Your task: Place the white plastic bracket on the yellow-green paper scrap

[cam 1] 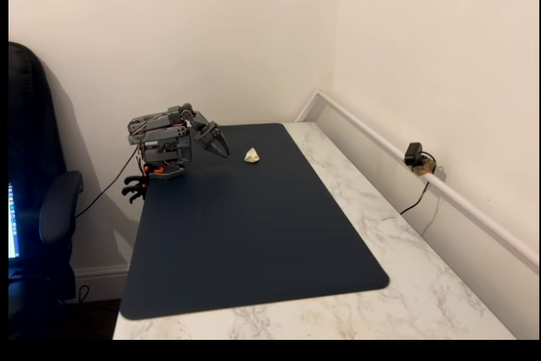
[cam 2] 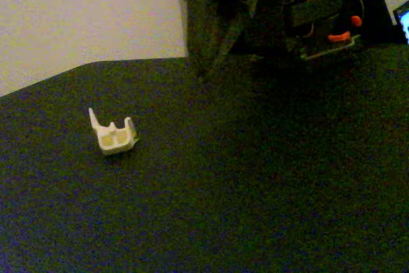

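Note:
The white plastic bracket lies on the dark mat near its far edge, prongs pointing up. A thin strip of the yellow-green paper scrap shows at the bracket's lower right edge, so the bracket seems to rest on it. My gripper hangs folded back at the arm's base, to the left of the bracket in one fixed view and apart from it. Its fingers come together in a point, shut, with nothing between them.
The dark mat covers most of a marble table set in a room corner. A small camera sits by the right wall rail. A black chair stands to the left of the table.

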